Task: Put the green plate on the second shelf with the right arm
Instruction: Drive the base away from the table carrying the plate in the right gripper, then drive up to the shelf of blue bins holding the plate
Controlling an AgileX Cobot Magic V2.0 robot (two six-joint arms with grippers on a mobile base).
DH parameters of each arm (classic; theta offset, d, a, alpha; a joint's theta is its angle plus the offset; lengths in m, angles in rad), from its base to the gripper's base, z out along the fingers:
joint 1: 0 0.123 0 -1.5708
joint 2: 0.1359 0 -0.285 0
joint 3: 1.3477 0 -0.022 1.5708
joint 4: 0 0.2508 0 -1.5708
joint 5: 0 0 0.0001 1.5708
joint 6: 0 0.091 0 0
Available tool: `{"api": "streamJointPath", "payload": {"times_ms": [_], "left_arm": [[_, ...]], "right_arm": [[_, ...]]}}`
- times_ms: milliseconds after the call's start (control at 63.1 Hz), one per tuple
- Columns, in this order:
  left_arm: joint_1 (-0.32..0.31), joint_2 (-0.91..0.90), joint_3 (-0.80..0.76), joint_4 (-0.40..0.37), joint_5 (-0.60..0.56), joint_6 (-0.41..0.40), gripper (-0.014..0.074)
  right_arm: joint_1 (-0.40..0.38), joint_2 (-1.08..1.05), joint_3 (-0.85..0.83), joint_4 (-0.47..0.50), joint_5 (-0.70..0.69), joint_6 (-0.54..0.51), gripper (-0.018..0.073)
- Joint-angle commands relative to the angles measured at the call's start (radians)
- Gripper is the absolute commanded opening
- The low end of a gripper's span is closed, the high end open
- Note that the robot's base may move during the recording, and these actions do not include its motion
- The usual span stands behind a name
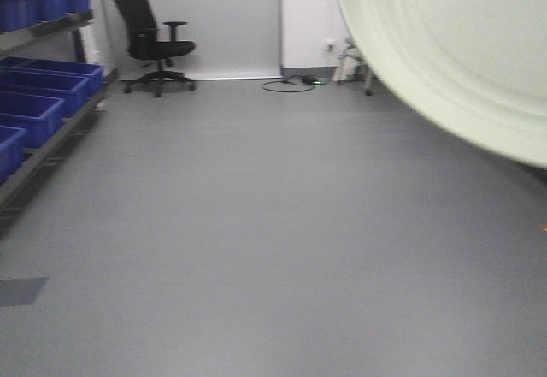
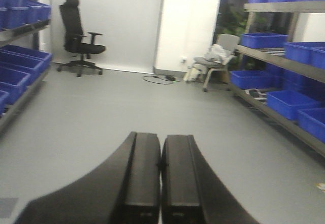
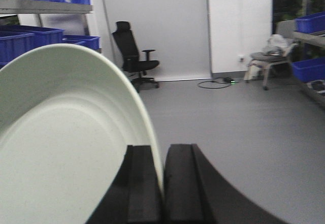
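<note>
Currently: right gripper (image 3: 162, 183), jaws pinched on the rim of the green plate (image 3: 66, 142), which stands tilted on edge to its left; advisable to level it, grip firm, before reaching toward the shelf rack (image 3: 45, 5) beyond.

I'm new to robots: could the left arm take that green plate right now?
Probably not: the left gripper is shut, and the green plate is pinched at its rim by the right gripper.
</note>
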Motion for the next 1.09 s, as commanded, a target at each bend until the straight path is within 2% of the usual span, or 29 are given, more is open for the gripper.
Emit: {"api": "streamJointPath", "payload": {"times_ms": [0, 1077], "left_arm": [[-0.002, -0.016, 0.041, -0.006, -0.079, -0.003, 0.013], [-0.002, -0.016, 0.041, -0.006, -0.079, -0.003, 0.013]], "right_arm": [[-0.003, 0.004, -0.03, -0.018, 0.037, -0.001, 0.0059], [-0.003, 0.004, -0.03, -0.018, 0.039, -0.001, 0.0059]]}}
